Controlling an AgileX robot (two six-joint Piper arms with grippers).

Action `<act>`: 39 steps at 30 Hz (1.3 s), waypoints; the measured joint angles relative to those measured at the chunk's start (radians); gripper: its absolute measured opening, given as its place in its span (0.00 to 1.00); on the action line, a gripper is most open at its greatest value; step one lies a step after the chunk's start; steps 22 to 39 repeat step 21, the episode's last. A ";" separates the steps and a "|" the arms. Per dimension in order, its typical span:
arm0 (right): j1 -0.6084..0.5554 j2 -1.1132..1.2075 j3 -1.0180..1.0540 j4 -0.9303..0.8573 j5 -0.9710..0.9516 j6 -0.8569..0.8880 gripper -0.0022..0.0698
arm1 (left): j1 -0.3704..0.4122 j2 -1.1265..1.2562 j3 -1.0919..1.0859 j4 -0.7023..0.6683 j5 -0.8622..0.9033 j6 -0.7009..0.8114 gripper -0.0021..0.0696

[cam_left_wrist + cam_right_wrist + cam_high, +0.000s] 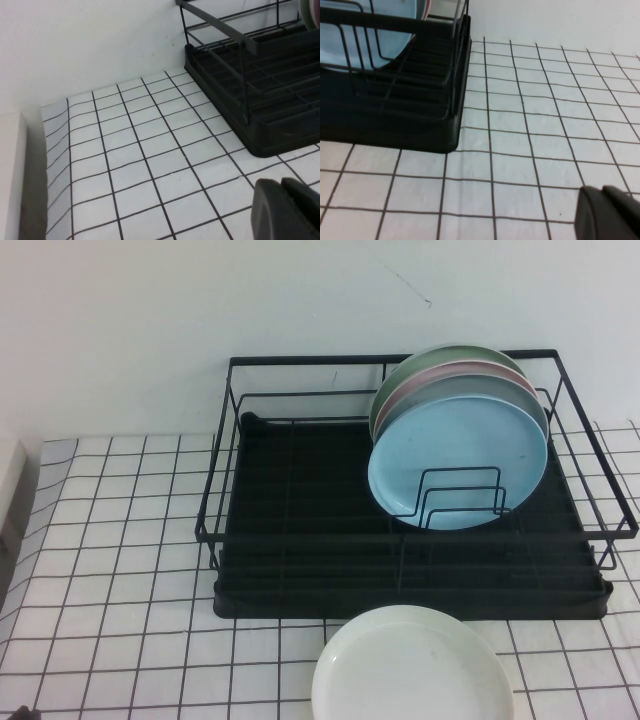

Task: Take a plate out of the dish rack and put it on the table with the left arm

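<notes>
The off-white plate (412,665) lies flat on the grid-cloth table (120,540), just in front of the black dish rack (300,540). Only the tip of my left gripper shows in the high view. My left gripper (280,182) is shut and empty, low over the table to the left of the rack (260,100). My right gripper (601,190) is shut and empty, over the table to the right of the rack (395,115). The plate shows in neither wrist view.
A light blue plate (457,455) stands upright in the rack's right half, with pink and green plates behind it. The rack's left half holds nothing. A white object (8,490) sits at the table's left edge. A white wall runs behind.
</notes>
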 joint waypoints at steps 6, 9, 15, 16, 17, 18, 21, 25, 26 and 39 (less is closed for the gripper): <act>0.000 0.000 0.000 0.000 0.000 0.000 0.03 | 0.002 -0.003 0.000 0.036 0.019 -0.108 0.03; 0.000 0.000 0.000 0.000 0.000 0.000 0.03 | 0.002 -0.003 0.000 0.222 0.034 -0.355 0.03; 0.000 0.000 0.000 0.000 0.000 0.000 0.03 | 0.002 -0.003 -0.002 0.420 0.058 -0.623 0.03; 0.000 0.000 0.000 0.000 0.000 0.000 0.03 | 0.003 -0.003 -0.002 0.424 0.058 -0.623 0.03; 0.000 0.000 0.000 0.000 0.000 0.000 0.03 | 0.003 -0.003 -0.002 0.428 0.058 -0.619 0.03; 0.000 0.000 0.000 0.000 0.000 0.000 0.03 | 0.003 -0.003 -0.002 0.430 0.058 -0.615 0.03; 0.000 0.000 0.000 0.000 0.000 0.000 0.03 | 0.003 -0.003 -0.002 0.428 0.058 -0.591 0.03; 0.000 0.000 0.000 0.000 0.000 0.000 0.03 | 0.003 -0.003 -0.002 0.428 0.058 -0.591 0.03; 0.000 0.000 0.000 0.000 0.000 0.000 0.03 | 0.003 -0.003 -0.002 0.428 0.058 -0.591 0.03; 0.000 0.000 0.000 0.000 0.000 0.000 0.03 | 0.003 -0.003 -0.002 0.428 0.058 -0.591 0.03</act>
